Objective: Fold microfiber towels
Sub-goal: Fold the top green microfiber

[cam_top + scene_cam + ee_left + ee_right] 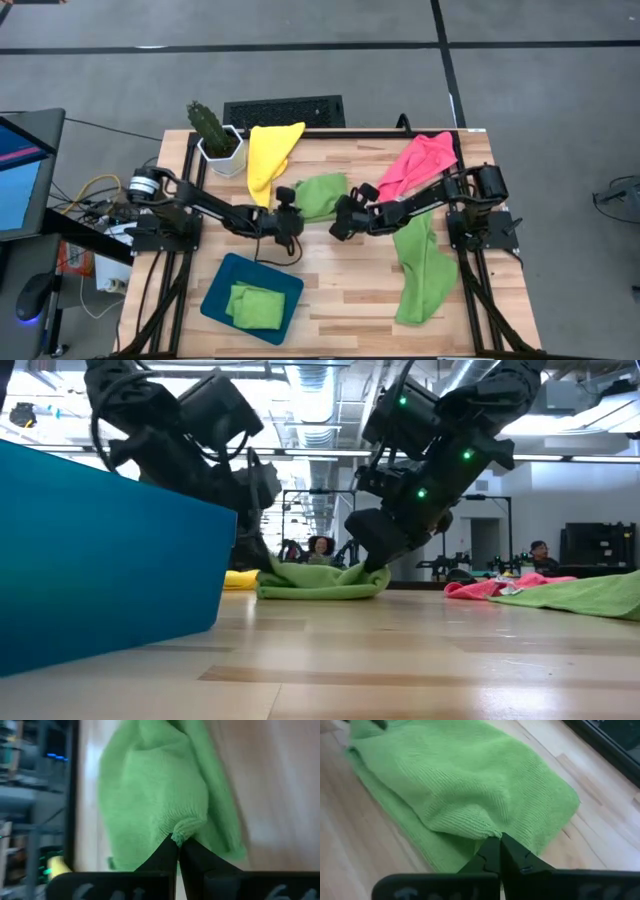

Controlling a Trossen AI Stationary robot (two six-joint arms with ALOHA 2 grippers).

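No readable text, label, brand, number or sign can be found in any view.

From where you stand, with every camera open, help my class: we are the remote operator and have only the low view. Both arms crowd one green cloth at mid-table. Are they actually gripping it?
Observer: Yes. The left wrist view shows the left gripper shut on a pinch of the green towel.
Operator: And the right one?
Observer: The right gripper is shut on another edge of the same towel.
Operator: What lies inside the teal tray blocking our view?
Observer: From above, the teal tray holds a folded green towel.
Operator: Anything left to fold?
Observer: A yellow towel, a pink towel and a long green towel lie unfolded.
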